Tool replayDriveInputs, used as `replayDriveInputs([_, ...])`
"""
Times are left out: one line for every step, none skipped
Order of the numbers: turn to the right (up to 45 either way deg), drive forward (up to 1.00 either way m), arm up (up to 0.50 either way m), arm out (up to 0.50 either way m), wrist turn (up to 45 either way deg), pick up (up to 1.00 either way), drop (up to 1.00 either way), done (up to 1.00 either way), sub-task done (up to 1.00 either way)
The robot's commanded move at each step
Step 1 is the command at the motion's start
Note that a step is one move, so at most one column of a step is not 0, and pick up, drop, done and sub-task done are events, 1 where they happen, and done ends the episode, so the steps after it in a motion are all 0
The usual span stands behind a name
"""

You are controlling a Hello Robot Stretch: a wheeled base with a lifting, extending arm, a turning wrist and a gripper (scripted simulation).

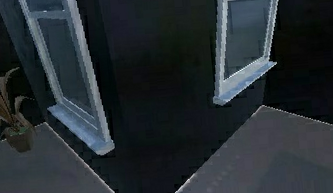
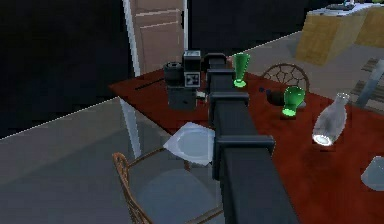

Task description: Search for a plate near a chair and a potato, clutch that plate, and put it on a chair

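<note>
Spanning the table (image 2: 285, 138), arm (image 2: 236, 130) extends beside the plate (image 2: 188, 143).

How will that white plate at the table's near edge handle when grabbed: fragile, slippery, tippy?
The plate looks thin, stiff and smooth, so it is probably slippery and likely to break if dropped. It lies at the edge of the table, above the chair, so a nudge outward might tip it off. Being flat, it probably won't roll.
</note>
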Motion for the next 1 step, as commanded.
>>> replayDriveInputs([0.0,0.00,0.00,0.00,15.0,0.00,0.00,0.00,0.00])
